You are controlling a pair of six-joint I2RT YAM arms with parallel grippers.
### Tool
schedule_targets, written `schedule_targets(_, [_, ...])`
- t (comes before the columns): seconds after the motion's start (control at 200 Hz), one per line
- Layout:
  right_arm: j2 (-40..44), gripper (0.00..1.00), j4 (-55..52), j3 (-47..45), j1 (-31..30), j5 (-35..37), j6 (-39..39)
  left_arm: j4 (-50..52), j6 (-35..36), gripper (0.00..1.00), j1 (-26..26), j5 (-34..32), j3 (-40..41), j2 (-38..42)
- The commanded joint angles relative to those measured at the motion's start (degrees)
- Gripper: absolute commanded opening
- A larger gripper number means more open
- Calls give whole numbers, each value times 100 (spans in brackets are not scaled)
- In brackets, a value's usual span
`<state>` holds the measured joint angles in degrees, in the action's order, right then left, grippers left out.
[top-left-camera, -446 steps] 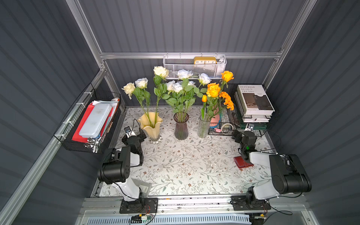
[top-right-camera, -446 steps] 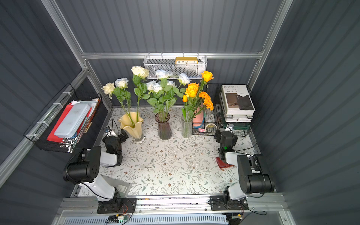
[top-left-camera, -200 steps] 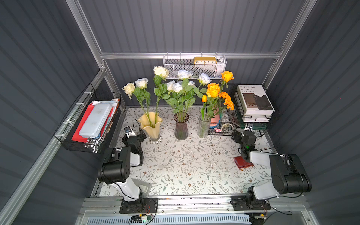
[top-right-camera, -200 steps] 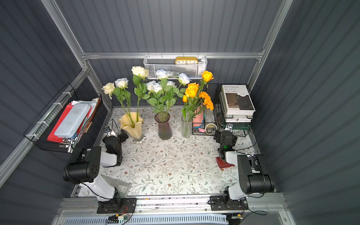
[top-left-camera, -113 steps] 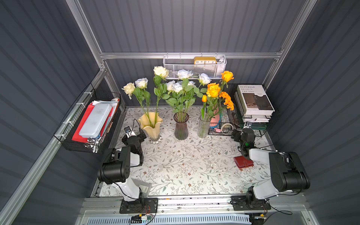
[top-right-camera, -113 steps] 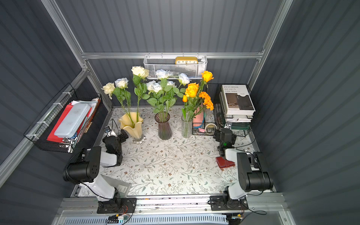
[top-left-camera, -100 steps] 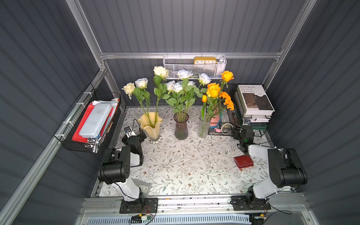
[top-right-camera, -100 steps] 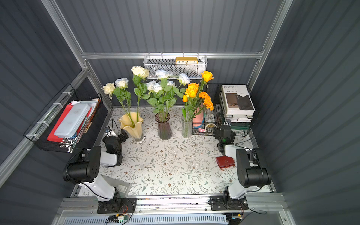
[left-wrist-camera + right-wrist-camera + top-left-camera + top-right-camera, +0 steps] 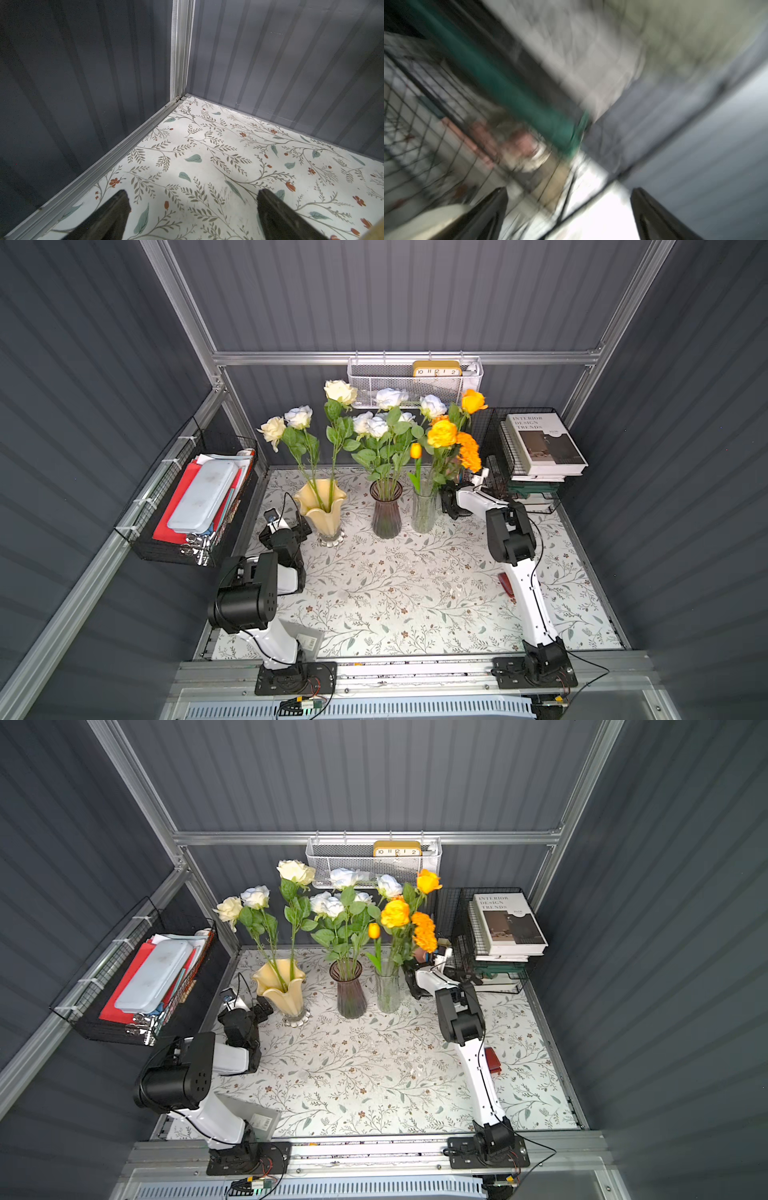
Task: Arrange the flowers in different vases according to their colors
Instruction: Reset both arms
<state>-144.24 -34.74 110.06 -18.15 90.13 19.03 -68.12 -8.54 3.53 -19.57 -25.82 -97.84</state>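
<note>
Three vases (image 9: pixel 351 990) stand in a row toward the far side of the table (image 9: pixel 415 593), each one filled. Farthest left, the left hand (image 9: pixel 191 195) sits low by the table's left edge, just beside the pale yellow vase (image 9: pixel 320 510); its fingers (image 9: pixel 116 207) are spread wide, with only printed cloth between them. That vase holds cream roses (image 9: pixel 340 391) and one whiter rose (image 9: pixel 298 416). Next to the right, the smoky purple vase (image 9: pixel 386 510) carries the white roses (image 9: pixel 376 427). Close on its right, the clear vase (image 9: pixel 424 508) holds the orange flowers (image 9: pixel 442 433): roses, marigolds and a small tulip (image 9: pixel 415 450). The right hand (image 9: pixel 451 502) is low just right of the clear vase, in front of a black wire basket (image 9: pixel 490 439) stacked with books (image 9: pixel 540 443); whether it touches the glass cannot be told. Its wrist view is smeared, yet the two fingers stand well apart with nothing gripped between them. A small red object (image 9: pixel 493 1061) lies nearer, partly hidden by that arm.
</note>
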Motion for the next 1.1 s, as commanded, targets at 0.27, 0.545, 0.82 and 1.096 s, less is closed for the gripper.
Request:
schedule_targets(0.27, [-2361, 99, 9326, -621, -215, 38, -11302, -28, -52, 99, 16, -47, -32, 37])
schedule_targets(0.545, [-2510, 99, 10600, -693, -215, 98, -12361, -34, -52, 99, 17, -47, -37, 38])
schedule_targets(0.82, [-1970, 99, 10092, -1430, -281, 94, -11381, -31, -56, 99, 16, -47, -37, 37])
schedule_targets(1.096, [407, 99, 9346, -4228, -550, -194, -7645, -31, -52, 99, 16, -47, -33, 42])
